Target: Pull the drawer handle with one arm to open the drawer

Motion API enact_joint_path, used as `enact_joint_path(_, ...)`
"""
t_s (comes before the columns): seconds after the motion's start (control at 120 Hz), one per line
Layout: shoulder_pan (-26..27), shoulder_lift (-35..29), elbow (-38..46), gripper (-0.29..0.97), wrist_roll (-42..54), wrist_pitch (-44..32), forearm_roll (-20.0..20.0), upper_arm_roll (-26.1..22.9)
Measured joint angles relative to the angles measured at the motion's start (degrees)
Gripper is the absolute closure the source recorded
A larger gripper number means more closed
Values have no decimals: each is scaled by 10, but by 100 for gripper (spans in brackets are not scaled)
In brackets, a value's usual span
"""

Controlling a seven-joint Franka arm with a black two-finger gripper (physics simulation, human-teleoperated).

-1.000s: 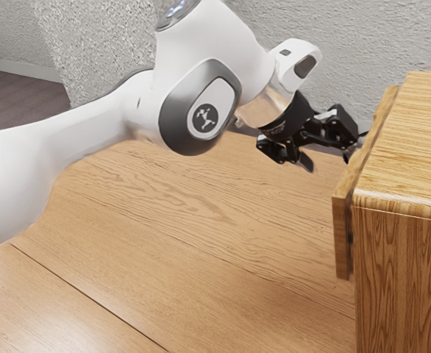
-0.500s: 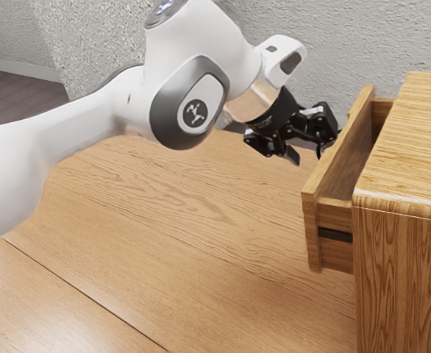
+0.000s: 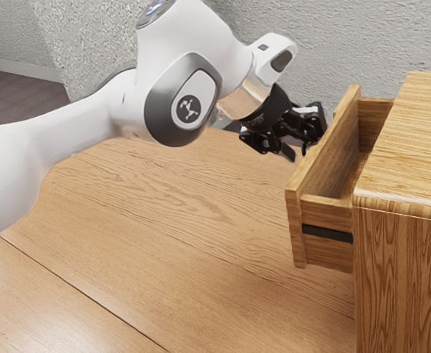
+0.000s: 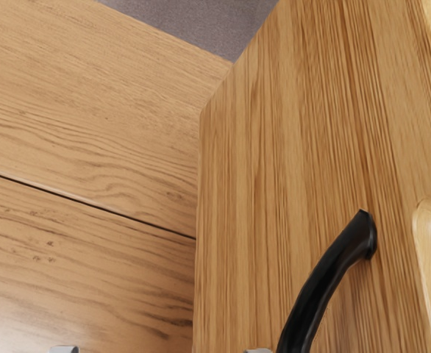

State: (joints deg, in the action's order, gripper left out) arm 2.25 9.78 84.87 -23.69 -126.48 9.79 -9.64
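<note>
A wooden cabinet (image 3: 407,243) stands at the exterior view's right. Its top drawer (image 3: 326,169) is pulled partway out, with the hollow inside showing behind the front panel. My black gripper (image 3: 312,132) is up against the far side of the drawer front, open, with one finger hooked at the drawer handle. In the wrist view the curved black handle (image 4: 327,283) is fixed to the drawer front (image 4: 296,147) and runs down toward my hand.
The cabinet rests on a wooden table (image 3: 164,243) with a seam across it. A grey textured wall (image 3: 377,37) rises behind. My white arm (image 3: 127,110) spans the table from the exterior view's left.
The drawer has slid out of the cabinet, from nearly closed to well open. My gripper has moved toward the exterior view's left together with the drawer front.
</note>
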Motion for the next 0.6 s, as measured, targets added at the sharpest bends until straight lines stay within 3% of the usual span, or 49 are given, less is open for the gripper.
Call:
enact_joint_path(0.35, -9, -24, 27, 23, 19, -1, 3, 1)
enact_joint_path(0.6, -26, -34, 45, 24, 12, -6, -19, 3)
